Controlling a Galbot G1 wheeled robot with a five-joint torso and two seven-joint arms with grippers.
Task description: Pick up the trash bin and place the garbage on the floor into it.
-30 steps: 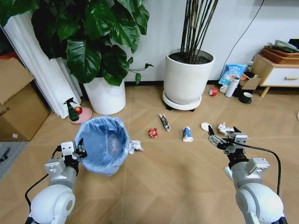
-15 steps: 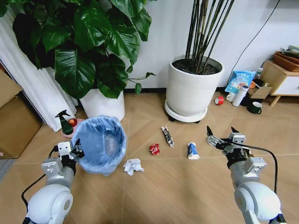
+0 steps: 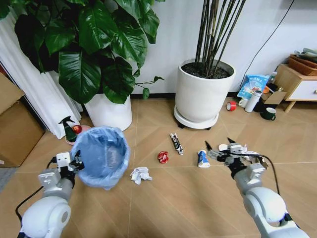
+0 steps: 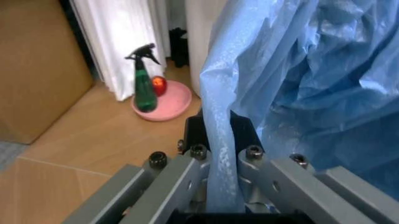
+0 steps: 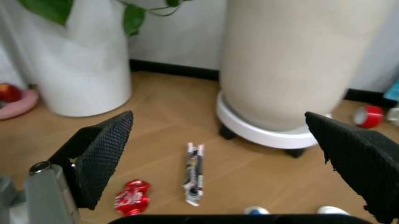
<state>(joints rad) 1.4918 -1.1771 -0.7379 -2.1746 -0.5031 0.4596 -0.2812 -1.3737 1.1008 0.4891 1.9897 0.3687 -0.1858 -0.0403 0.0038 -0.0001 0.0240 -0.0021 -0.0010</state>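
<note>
Blue plastic crinkles between the jaws of the left gripper (image 4: 219,186), which is clamped on the rim of the trash bin (image 3: 101,156) through its liner bag. That pinch on the rim lets the robot carry the bin at its left side, mouth facing up, which looks like a way to keep the opening within reach of the other arm.

On the tan floor (image 3: 163,198) the garbage lies in a loose row before the two plant pots: a crumpled white paper (image 3: 140,174) just beside the bin, then a crushed red can (image 3: 162,157), a dark wrapper (image 3: 174,143) and a blue-white carton (image 3: 201,158). None of it is in the bin yet.

Over by the carton, the right gripper (image 3: 219,149) hovers well above the floor with its black fingers (image 5: 100,154) spread wide and nothing between them, apparently lining up on a piece. A red tape roll (image 3: 231,105) sits well apart near the big white pot (image 3: 203,94).
</note>
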